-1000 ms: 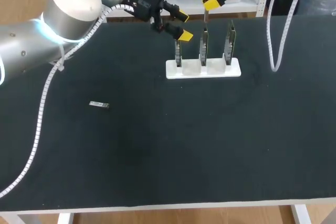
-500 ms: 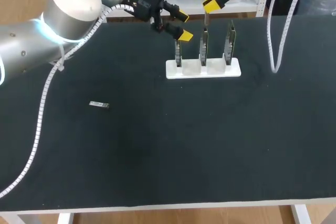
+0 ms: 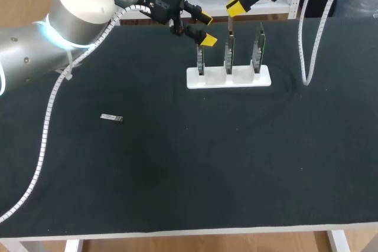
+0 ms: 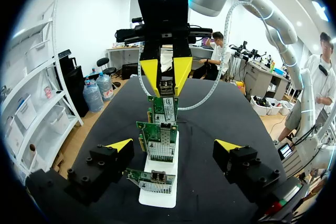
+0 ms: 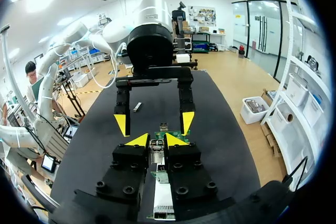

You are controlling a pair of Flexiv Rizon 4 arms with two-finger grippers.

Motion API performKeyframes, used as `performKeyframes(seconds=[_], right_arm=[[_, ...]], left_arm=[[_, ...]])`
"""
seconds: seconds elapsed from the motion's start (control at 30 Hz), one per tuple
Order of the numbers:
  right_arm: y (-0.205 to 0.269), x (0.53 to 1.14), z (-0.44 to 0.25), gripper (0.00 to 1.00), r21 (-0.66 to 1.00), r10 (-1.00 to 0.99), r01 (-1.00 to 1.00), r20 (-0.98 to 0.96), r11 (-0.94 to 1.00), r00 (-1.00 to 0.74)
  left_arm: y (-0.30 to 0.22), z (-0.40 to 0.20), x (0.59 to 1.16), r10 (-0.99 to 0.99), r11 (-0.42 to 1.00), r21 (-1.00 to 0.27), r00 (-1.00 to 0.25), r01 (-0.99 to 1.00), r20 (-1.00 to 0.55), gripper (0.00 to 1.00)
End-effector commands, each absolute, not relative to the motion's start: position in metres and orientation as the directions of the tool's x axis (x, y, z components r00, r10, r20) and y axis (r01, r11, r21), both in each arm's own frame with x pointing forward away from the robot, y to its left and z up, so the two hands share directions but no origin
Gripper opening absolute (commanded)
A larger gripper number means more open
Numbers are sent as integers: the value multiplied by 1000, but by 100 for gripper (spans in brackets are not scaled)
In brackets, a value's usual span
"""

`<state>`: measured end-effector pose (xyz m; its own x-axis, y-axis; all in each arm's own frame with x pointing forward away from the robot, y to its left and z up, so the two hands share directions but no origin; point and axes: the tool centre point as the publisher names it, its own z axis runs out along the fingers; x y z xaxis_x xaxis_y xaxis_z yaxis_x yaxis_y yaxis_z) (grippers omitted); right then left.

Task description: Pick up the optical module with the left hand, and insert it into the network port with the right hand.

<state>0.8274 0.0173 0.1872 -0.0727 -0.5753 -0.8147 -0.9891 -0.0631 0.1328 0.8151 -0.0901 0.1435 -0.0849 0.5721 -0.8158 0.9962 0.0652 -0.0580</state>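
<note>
My right gripper (image 3: 236, 5) is shut on a slim silver optical module (image 3: 229, 24), which hangs just above the middle of three upright network cards (image 3: 228, 51). The cards stand in a white holder (image 3: 228, 78) at the back of the table. In the left wrist view the right gripper (image 4: 165, 77) grips the module (image 4: 167, 87) directly over a card's port; I cannot tell whether they touch. My left gripper (image 3: 204, 28) stands open beside the leftmost card (image 3: 201, 58), with nothing between its fingers. A second optical module (image 3: 111, 117) lies flat on the mat at the left.
A black mat (image 3: 195, 163) covers the table. The right arm's white cable (image 3: 307, 57) hangs down onto the mat to the right of the holder. In the right wrist view the left gripper (image 5: 154, 123) stands just beyond the cards.
The right gripper has hardly moved, with the module still in it. The left arm has stayed in place.
</note>
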Motion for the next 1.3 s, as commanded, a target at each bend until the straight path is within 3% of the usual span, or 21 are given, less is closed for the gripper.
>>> performKeyframes(seconds=[0.03, 1.3], right_arm=[[18, 829, 188, 0, 134, -578, -989, -813, -61, -75], [14, 833, 175, 0, 153, -577, -987, -811, -48, -98]], left_arm=[[-91, 144, 816, 575, 64, -60, -86, 996, -814, 100], [-91, 144, 816, 575, 64, -60, -86, 996, -814, 100]])
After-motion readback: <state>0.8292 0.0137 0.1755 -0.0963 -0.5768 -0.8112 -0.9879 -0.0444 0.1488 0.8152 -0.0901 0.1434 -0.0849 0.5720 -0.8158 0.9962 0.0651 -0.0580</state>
